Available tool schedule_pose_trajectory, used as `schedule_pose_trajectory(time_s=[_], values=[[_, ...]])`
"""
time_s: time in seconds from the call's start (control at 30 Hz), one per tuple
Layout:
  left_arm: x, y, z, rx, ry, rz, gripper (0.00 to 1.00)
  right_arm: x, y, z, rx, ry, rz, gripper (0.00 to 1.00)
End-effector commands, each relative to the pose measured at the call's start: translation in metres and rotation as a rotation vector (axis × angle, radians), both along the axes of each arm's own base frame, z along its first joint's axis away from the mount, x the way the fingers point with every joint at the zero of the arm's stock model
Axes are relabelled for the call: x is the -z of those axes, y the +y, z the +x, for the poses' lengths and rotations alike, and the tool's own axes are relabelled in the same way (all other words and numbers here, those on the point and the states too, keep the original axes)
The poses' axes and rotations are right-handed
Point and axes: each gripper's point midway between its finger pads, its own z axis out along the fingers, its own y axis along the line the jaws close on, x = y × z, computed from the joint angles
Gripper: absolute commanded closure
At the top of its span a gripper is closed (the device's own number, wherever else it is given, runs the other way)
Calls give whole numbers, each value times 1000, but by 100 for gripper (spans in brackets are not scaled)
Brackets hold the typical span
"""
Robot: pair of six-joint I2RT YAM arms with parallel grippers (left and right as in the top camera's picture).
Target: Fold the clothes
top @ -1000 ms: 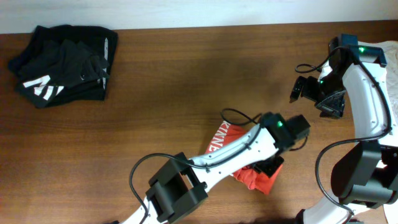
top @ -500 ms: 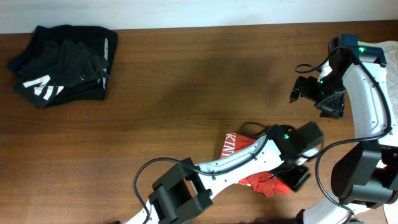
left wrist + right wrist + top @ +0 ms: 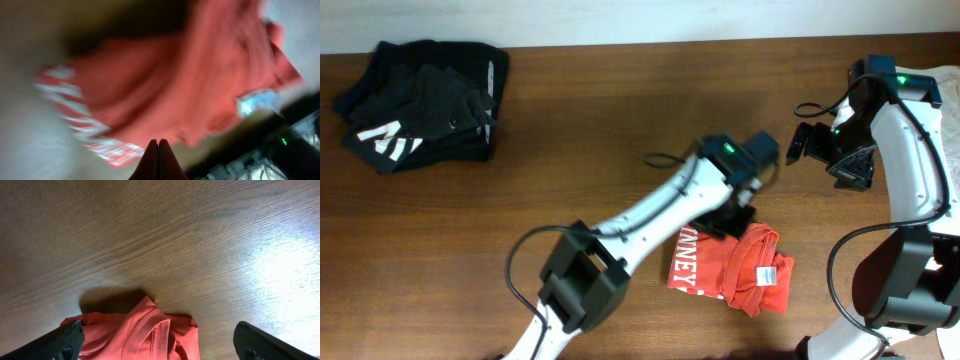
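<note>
The red-orange T-shirt (image 3: 730, 270) lies bunched on the wooden table at the front right, white lettering at its left edge and a small white label at its right. It fills the blurred left wrist view (image 3: 165, 80) and shows at the bottom of the right wrist view (image 3: 135, 335). My left gripper (image 3: 745, 200) hovers just above the shirt's far edge, fingers (image 3: 158, 160) shut and empty. My right gripper (image 3: 820, 150) is open and empty, raised at the far right, away from the shirt.
A pile of black garments with white stripes (image 3: 420, 100) lies at the far left corner. A white garment (image 3: 952, 130) shows at the right edge. The table's back edge meets a pale wall.
My left arm has lifted off the shirt and swung back toward the far side, leaving the shirt lying uncovered on the table. The right arm has not moved.
</note>
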Motion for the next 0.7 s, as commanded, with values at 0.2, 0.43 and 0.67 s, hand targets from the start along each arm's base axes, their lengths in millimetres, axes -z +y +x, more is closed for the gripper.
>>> schedule_pose_trajectory(time_s=[0.2, 0.43, 0.67], values=[[52, 6, 0, -8, 58, -4, 100, -6, -4, 3, 10, -19, -10, 1], [100, 15, 47, -56, -201, 61, 93, -6, -4, 3, 10, -19, -10, 1], [-22, 8, 55, -118, -287, -40, 71, -6, -4, 3, 10, -19, -10, 1]])
